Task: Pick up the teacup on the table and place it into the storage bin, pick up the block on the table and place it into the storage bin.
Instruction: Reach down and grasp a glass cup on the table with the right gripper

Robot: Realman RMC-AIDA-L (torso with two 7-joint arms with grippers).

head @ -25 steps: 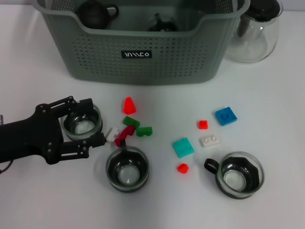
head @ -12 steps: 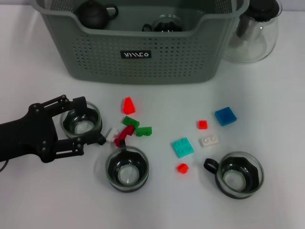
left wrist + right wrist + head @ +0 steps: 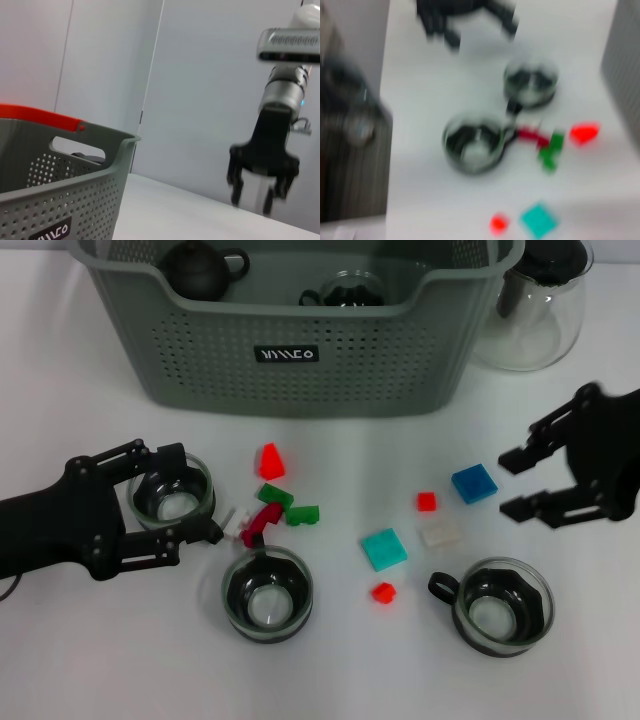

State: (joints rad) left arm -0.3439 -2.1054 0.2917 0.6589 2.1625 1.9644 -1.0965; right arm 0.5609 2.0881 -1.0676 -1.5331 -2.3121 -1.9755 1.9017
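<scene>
The left gripper (image 3: pixel 170 502) sits at the frame's left, fingers spread above a glass teacup (image 3: pixel 173 492) standing on the white worktop (image 3: pixel 80 640). The right gripper (image 3: pixel 522 483) hangs at the right edge, fingers spread and holding nothing, just beside the blue block (image 3: pixel 473 483). The storage bin (image 3: pixel 290 330) occupies the upper centre. Two more teacups (image 3: pixel 267 594) (image 3: pixel 500 606) stand lower in the frame.

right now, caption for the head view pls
Left tool open above a teacup; right tool open beside blue block.
</scene>
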